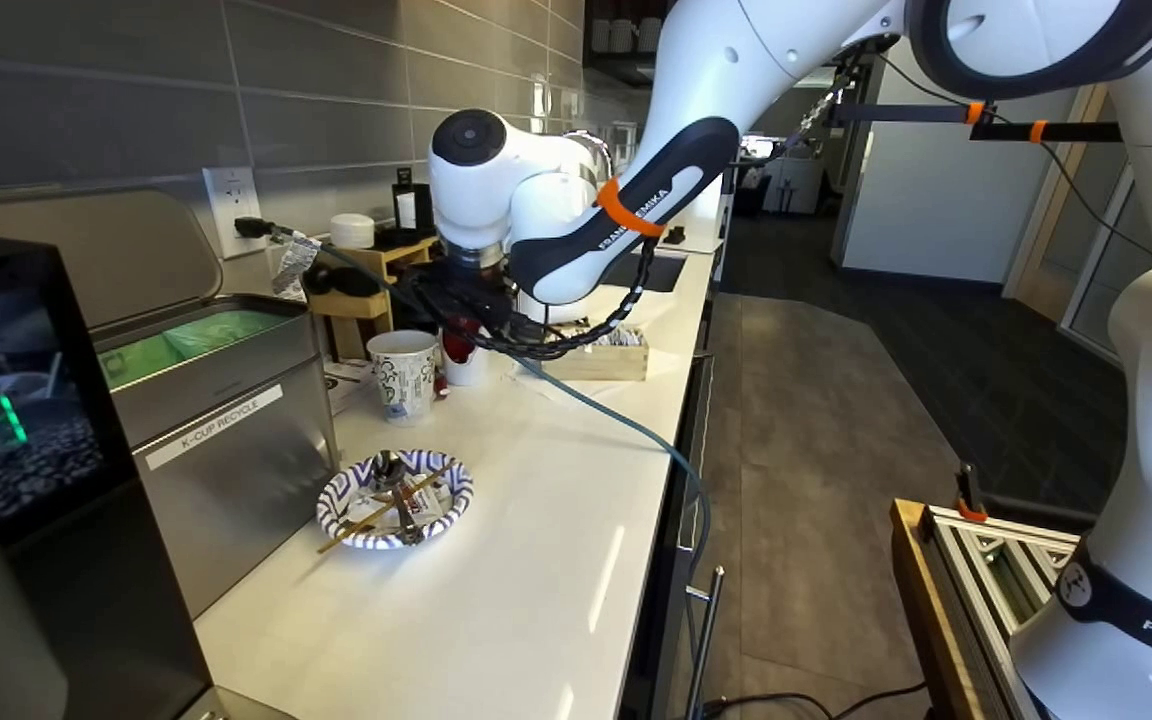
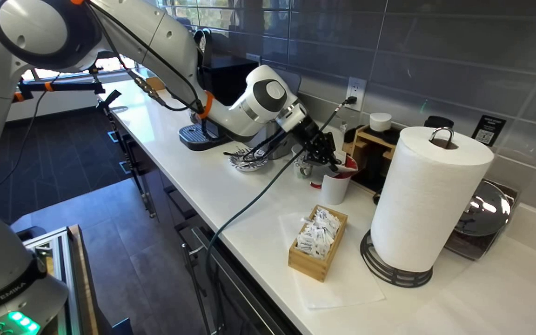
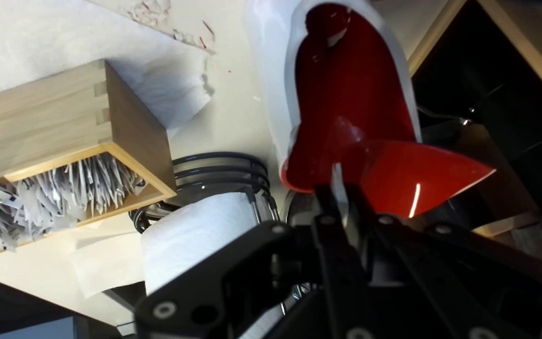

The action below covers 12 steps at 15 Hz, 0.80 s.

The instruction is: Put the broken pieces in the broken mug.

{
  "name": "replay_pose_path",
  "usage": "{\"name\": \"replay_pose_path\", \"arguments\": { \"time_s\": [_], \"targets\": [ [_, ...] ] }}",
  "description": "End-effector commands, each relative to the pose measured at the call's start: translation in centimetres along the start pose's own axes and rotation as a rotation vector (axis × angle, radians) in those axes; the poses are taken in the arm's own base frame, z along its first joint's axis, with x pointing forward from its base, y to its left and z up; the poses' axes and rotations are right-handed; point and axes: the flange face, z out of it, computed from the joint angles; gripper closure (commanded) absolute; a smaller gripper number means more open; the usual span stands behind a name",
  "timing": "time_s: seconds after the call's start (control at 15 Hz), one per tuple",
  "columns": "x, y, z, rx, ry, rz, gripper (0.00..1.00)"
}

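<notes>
The broken mug (image 2: 333, 190), white outside and red inside with a jagged rim, stands upright on the counter; it also shows in the wrist view (image 3: 355, 89). My gripper (image 2: 334, 164) is right at its opening, tilted down. Its fingertips are shut on a broken piece (image 3: 337, 173), seen edge-on as a thin whitish sliver. Behind the right finger is a pointed red part (image 3: 435, 174); I cannot tell if it is mug wall or shard. A red fragment seems to lie deep in the mug (image 3: 330, 21). A red piece (image 2: 315, 185) lies on the counter beside the mug. Tiny red slivers (image 3: 205, 35) lie near the napkin.
A patterned paper cup (image 2: 302, 170) stands close beside the mug. A wooden rack (image 2: 363, 151) is right behind it. A wooden box of packets (image 2: 310, 263) and a paper towel roll (image 2: 428, 204) stand nearby. A blue-patterned bowl (image 1: 331, 500) is farther off. A cable (image 2: 258, 197) crosses the counter.
</notes>
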Motion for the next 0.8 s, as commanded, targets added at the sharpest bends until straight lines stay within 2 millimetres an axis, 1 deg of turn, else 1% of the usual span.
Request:
{"name": "replay_pose_path", "arguments": {
  "time_s": [0.0, 0.13, 0.4, 0.73],
  "targets": [
    [-0.2, 0.1, -0.6, -0.002, -0.028, 0.001, 0.98],
    [0.0, 0.2, -1.1, 0.0, -0.024, -0.002, 0.98],
    [0.5, 0.2, -1.3, 0.003, -0.019, 0.003, 0.98],
    [1.0, 0.9, -0.9, -0.033, 0.01, -0.038, 0.98]
  ]
}}
